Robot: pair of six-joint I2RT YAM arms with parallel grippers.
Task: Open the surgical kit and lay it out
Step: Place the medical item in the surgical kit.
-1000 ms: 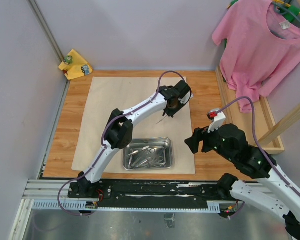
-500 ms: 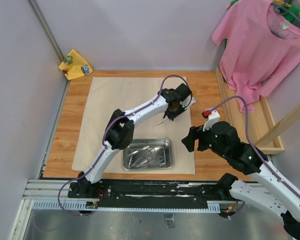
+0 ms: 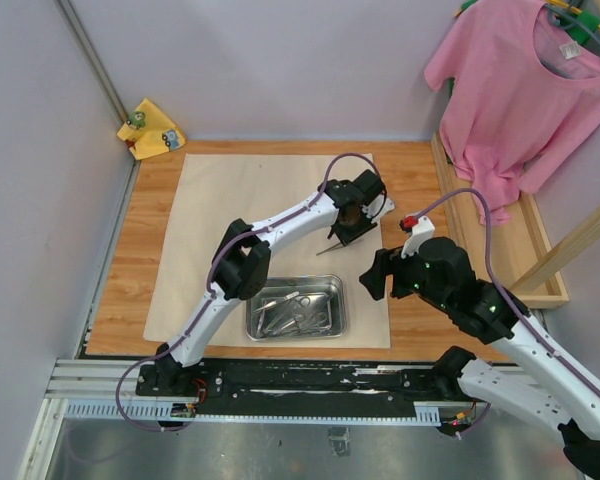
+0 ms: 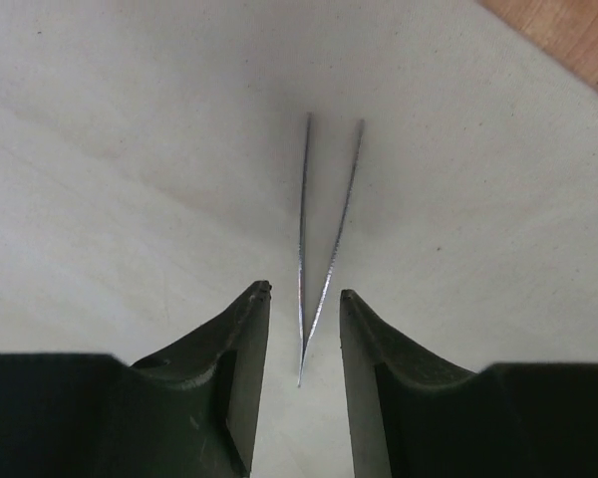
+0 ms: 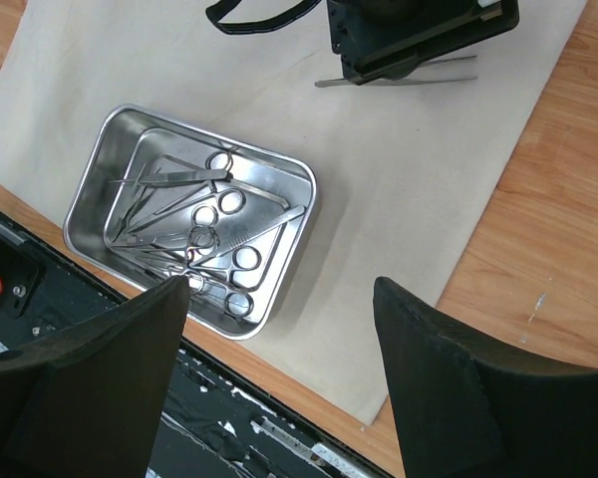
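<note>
On the cloth wrap [image 4: 130, 149], only left wrist shows jaws flanking tweezers [image 4: 319, 249]

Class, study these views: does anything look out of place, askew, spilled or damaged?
Nothing looks spilled or damaged. The instruments lie jumbled and crossed in the steel tray, not yet laid out. One pair of tweezers lies alone on the beige cloth, between the left gripper's open jaws.
</note>
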